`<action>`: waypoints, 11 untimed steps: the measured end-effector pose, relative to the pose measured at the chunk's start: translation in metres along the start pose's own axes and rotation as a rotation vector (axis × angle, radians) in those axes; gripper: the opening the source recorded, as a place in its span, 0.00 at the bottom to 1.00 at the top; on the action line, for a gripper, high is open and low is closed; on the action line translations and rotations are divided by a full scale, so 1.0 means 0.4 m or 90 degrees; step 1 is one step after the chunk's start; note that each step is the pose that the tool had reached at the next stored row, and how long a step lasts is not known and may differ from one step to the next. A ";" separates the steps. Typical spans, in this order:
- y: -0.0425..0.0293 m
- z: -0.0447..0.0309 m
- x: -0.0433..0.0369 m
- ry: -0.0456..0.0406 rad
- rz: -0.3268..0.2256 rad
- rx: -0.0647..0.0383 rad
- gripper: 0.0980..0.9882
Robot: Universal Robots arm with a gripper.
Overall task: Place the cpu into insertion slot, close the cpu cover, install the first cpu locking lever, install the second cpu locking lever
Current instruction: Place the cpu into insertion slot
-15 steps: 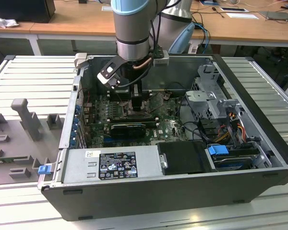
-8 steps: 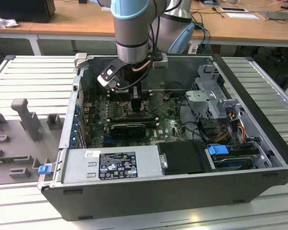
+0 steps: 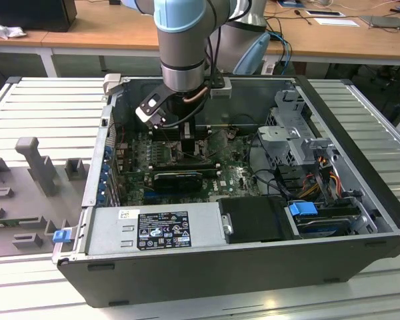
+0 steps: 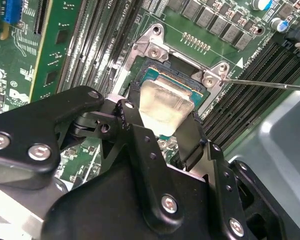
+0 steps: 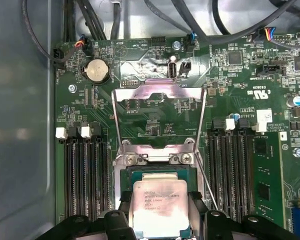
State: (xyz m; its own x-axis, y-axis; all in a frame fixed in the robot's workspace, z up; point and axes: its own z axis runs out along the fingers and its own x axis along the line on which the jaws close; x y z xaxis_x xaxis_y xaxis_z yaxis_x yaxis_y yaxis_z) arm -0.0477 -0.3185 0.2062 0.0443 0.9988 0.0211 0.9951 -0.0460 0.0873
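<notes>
In both wrist views the cpu (image 4: pixel 165 102) (image 5: pixel 157 202), a pale silver square chip, sits between my gripper's (image 4: pixel 162 117) (image 5: pixel 160 217) black fingers (image 4: pixel 132 107), which are shut on its sides. The chip lies flat, right over the insertion slot (image 4: pixel 146 69) (image 5: pixel 124 179), whose dark frame shows around it. I cannot tell if it is fully seated. The cpu cover (image 5: pixel 160 90), a silvery frame with a square window, stands swung open beyond the slot. A thin wire locking lever (image 4: pixel 265 84) (image 5: pixel 205 182) runs beside the socket. In the exterior view my gripper (image 3: pixel 187 143) reaches down inside the computer case.
Long black memory slots (image 5: pixel 85 175) (image 5: pixel 230 170) flank the socket. A black expansion card (image 3: pixel 180 179), the power supply (image 3: pixel 157 230), a drive cage (image 3: pixel 293 127) and cables (image 3: pixel 267 153) crowd the case. Its walls (image 3: pixel 100 167) close in the space.
</notes>
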 end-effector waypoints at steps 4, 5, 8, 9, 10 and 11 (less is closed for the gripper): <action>-0.001 0.007 0.001 -0.0001 0.000 0.000 0.48; -0.001 0.007 0.001 -0.0001 0.000 0.000 0.48; -0.001 0.009 0.001 0.0003 0.000 0.000 0.48; -0.001 0.011 0.001 0.0000 0.000 0.000 0.48; -0.001 0.013 0.001 -0.0001 0.000 0.000 0.48; -0.001 0.013 0.000 -0.0002 0.000 0.000 0.48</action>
State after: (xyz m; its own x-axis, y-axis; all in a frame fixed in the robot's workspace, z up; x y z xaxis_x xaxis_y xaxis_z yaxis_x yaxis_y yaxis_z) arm -0.0478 -0.3182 0.2012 0.0445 0.9988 0.0208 0.9951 -0.0462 0.0872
